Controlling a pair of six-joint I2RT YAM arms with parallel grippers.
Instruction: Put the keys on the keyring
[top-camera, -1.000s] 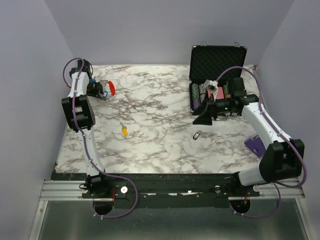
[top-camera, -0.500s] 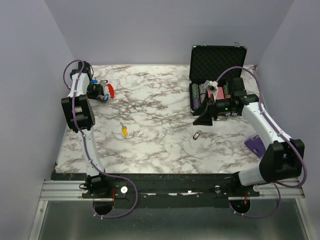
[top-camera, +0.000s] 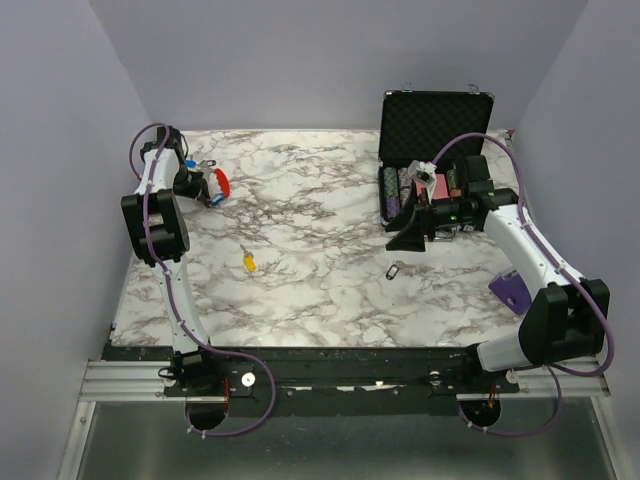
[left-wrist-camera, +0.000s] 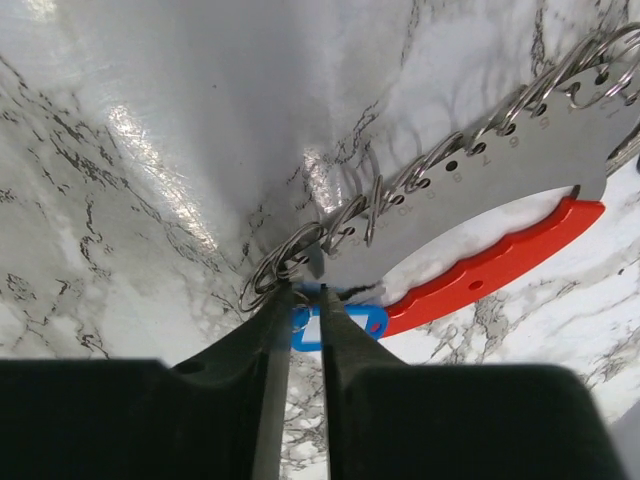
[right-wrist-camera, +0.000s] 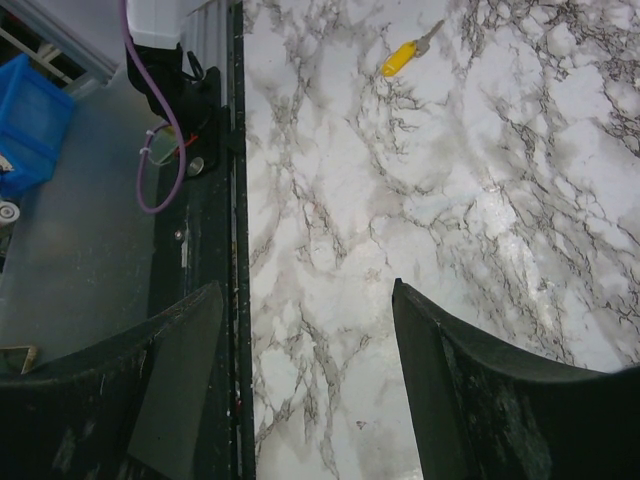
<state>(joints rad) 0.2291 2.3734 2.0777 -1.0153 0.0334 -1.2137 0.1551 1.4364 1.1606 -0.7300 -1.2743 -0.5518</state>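
The left tool (left-wrist-camera: 303, 302) pinched the blue key (left-wrist-camera: 365, 320) at the keyring (left-wrist-camera: 500, 190); so thin a hold risked the key twisting loose

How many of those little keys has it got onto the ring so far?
Two seem done: a blue key and a black key sit at the keyring's far end. In hand: the left gripper pinches a blue key at its end loop; whether it is threaded cannot be told. Left: the yellow key and a silver key lie loose on the table, untouched.

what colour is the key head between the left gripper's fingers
Blue; the key head shows best in the left wrist view.
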